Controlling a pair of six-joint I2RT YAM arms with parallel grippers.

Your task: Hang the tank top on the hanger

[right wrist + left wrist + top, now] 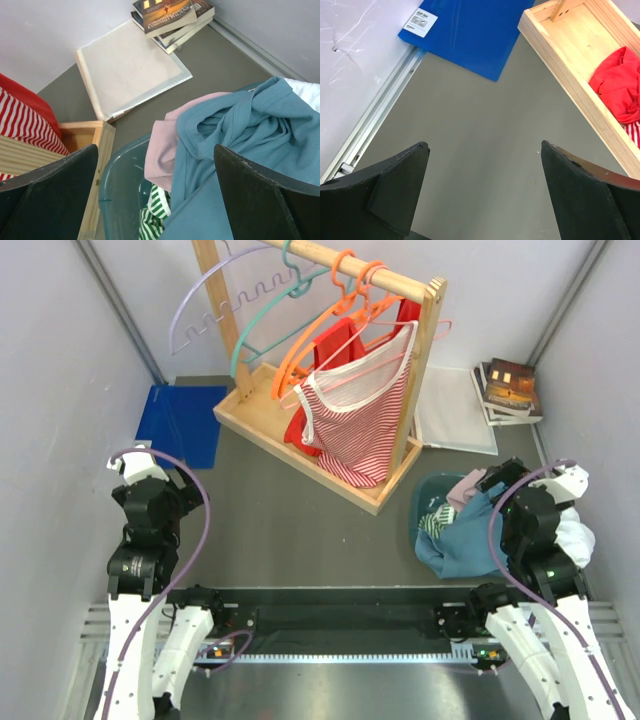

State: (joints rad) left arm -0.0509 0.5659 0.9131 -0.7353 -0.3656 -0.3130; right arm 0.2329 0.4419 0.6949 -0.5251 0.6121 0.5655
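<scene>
The teal-blue tank top (462, 537) lies crumpled on top of a clothes pile in a teal basin (423, 502) at the right. In the right wrist view it (250, 132) fills the lower right. The teal-green hanger (262, 322) hangs by its hook on the wooden rack's rail, between a lilac hanger and the orange hangers. My right gripper (497, 483) is open and empty just above the pile, its jaws (155, 147) wide apart over the basin. My left gripper (178, 483) is open and empty over bare table (484, 145), left of the rack.
The wooden rack (300, 455) holds a lilac hanger (200, 300), orange hangers (330, 325), a red-and-white striped top (355, 425) and a red top (335, 345). A blue mat (180, 425) lies at the back left. Books (510, 390) and a white sheet (455, 420) lie at the back right. Pink (162, 150) and green-striped (155, 220) garments share the basin.
</scene>
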